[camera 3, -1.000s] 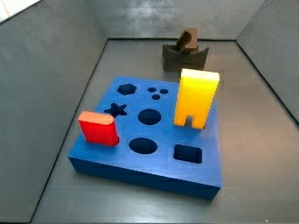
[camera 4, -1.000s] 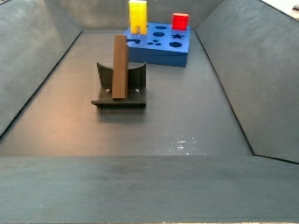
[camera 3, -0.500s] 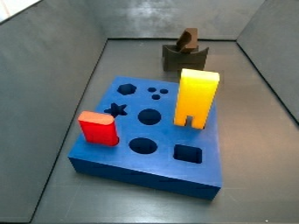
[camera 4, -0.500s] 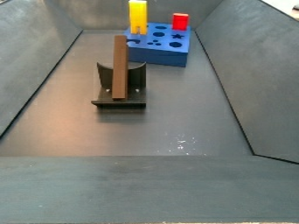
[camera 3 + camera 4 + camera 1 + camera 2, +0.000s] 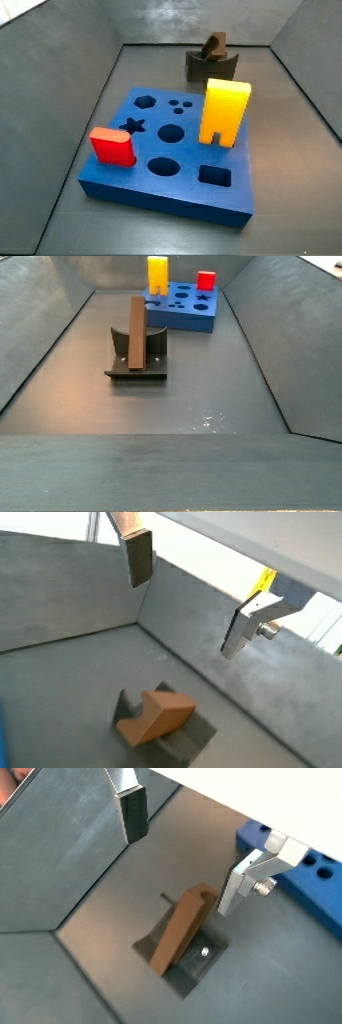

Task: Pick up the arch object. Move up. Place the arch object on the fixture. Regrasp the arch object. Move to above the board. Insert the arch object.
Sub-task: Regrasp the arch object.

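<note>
The tool (image 5: pixel 187 858) hangs above the fixture (image 5: pixel 185 964) with its fingers (image 5: pixel 131 813) spread wide, holding and touching nothing. The arch object (image 5: pixel 182 927) stands on edge in the fixture, well apart from the board (image 5: pixel 182 311) at the floor's far end.

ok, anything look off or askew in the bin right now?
Nothing damaged or spilled. The arch object stands on edge in the fixture, leaning in a side view. The end effector hangs above it, open and empty. The yellow block and red block sit upright in the board.
</note>
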Controlling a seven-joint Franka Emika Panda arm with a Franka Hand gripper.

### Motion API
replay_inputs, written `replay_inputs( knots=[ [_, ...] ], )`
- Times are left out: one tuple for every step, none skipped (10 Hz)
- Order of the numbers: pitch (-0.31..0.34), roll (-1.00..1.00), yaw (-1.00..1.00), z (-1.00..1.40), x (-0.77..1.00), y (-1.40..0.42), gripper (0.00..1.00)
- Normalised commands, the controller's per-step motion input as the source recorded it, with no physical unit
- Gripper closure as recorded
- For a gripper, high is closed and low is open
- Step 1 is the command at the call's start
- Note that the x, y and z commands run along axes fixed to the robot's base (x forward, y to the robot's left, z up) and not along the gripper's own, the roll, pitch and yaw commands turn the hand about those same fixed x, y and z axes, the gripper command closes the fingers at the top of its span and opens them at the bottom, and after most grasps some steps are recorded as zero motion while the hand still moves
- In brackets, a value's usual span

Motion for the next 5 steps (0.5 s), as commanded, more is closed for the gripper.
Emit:
replay_inputs(
  knots=[
    [0.196,1.0,0.14,-0.03,0.27,-0.06,0.0],
    [0.209,1.0,0.16,-0.04,0.31,-0.07,0.0],
    [0.223,1.0,0.18,-0.04,0.35,-0.07,0.0],
    [0.237,1.0,0.23,-0.04,0.42,-0.07,0.0],
    [0.246,1.0,0.27,-0.04,0.47,-0.08,0.0]
  ],
)
